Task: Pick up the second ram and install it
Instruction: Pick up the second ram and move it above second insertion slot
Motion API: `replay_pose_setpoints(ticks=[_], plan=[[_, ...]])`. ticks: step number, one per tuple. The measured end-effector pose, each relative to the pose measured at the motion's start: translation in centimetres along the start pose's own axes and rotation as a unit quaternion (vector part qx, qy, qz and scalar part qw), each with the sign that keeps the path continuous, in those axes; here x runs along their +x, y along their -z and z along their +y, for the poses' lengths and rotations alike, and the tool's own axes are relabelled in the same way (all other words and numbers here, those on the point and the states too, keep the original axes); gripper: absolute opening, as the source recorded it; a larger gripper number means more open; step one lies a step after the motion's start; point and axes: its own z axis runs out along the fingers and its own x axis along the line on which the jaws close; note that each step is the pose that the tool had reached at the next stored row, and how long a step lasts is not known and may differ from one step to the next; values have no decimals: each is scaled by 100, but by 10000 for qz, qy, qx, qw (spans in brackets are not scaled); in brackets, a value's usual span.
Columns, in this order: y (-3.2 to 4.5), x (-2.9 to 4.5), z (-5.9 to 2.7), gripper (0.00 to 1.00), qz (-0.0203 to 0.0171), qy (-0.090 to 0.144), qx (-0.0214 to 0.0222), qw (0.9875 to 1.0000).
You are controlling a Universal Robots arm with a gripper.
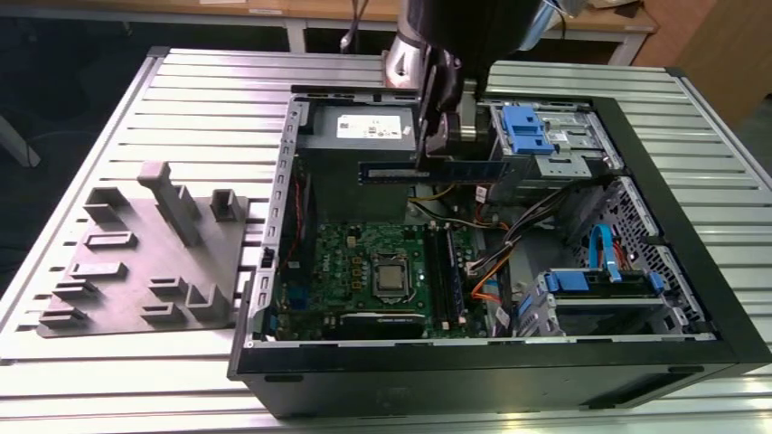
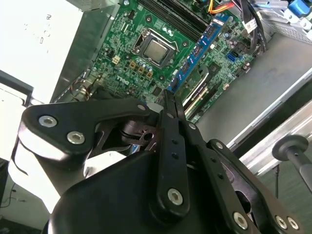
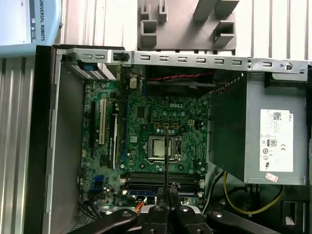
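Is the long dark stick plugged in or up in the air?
Up in the air: the gripper holds the second ram above the motherboard.

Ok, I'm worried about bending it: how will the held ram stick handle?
Likely stiff: the second ram juts straight both sides of the claw, no sag. Probably light, being a thin strip. Its pinched middle might let it pivot.

Open PC case point(image 1: 483, 384) lies on its side on slatted metal desk point(image 1: 108, 380). Inside: green mobo point(image 1: 350, 267) w/ CPU socket point(image 1: 390, 274) approx. mid-board. PSU point(image 1: 362, 127) w/ white label at far end, blue drive latch point(image 1: 526, 131) near it. 2nd blue caddy point(image 1: 599, 282) at exterior view's right, cable bundle point(image 1: 513, 231) btwn it & mobo. Grey moulded fixture block point(image 1: 139, 262) on desk just beside case, exterior view's left.
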Motion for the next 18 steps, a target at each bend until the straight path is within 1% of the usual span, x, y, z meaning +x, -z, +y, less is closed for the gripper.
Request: replay_pose_setpoints(ticks=[4,9,10,14,18], plan=[[-54,-10,-13,8,-2,0,0,10000],[-56,-10,-14,8,-1,0,-1,10000],[-64,-10,-15,8,-3,0,-1,10000],[-109,-13,-17,8,-39,2,0,10000],[-150,-38,-19,8,-47,3,0,10000]])
